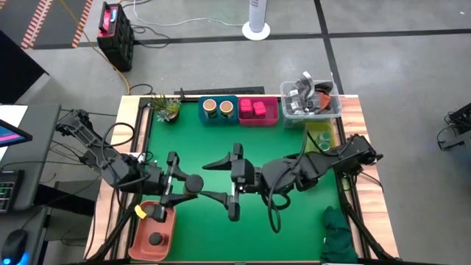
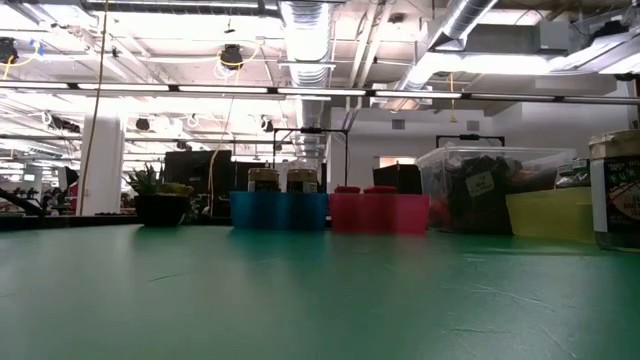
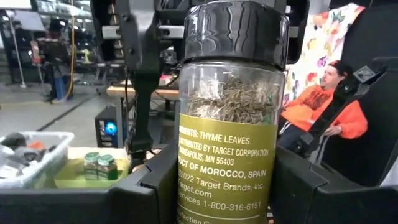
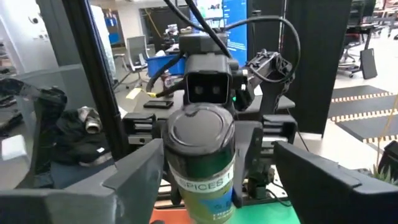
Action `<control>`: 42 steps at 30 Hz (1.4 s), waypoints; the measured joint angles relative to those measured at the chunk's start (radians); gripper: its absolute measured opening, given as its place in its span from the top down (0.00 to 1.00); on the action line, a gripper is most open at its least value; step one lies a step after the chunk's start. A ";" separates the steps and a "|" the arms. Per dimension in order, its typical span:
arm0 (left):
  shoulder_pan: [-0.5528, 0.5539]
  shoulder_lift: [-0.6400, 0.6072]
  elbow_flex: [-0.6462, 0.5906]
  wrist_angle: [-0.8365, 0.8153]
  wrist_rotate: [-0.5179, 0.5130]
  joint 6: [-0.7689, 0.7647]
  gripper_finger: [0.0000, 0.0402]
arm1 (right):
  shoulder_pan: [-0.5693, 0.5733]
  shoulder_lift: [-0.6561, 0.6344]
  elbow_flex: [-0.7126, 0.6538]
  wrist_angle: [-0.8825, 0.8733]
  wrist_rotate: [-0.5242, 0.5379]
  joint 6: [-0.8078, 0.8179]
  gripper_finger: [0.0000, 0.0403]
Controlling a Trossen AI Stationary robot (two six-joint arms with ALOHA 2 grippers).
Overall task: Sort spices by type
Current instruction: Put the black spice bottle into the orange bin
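Centre of the high view: the left tool (image 1: 197, 188) and right tool (image 1: 234, 177) meet above the green tabletop (image 1: 221, 147), mid hand-over.

The thyme jar (image 3: 230, 124) is pinched by the left tool, its fingers (image 3: 158, 180) pressed against the label on both sides. In the right wrist view the right tool (image 4: 205, 168) stands spread around the same jar, its fingers clear of the sides and not gripping.

You should expect a light, rigid load: a smooth clear cylinder (glass or plastic, you cannot tell which) half-filled with dry leaf, a paper label below and a ribbed dark grey lid (image 3: 236, 31) above. Bare walls will be slippery; take hold across the labelled body rather than the lid.

Upper middle of the high view: tan-topped jars (image 1: 218, 108) sit in a blue bin (image 1: 218, 120), and pink packs (image 1: 252, 109) in a pink bin (image 1: 257, 121).
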 joint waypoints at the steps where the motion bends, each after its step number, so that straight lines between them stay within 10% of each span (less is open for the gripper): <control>1: 0.002 0.000 0.000 0.000 -0.004 0.014 0.55 | -0.002 0.000 0.000 -0.001 -0.002 0.000 0.17; 12: 0.075 0.000 0.000 0.001 -0.008 0.014 0.55 | -0.059 0.010 0.000 0.058 -0.060 -0.024 0.02; 32: 0.122 0.002 -0.001 0.005 -0.016 0.031 0.54 | -0.116 0.010 -0.001 0.022 -0.143 -0.055 0.39; 42: 0.122 0.001 -0.001 -0.004 -0.023 0.035 0.37 | -0.118 0.010 -0.002 -0.017 -0.139 -0.051 0.43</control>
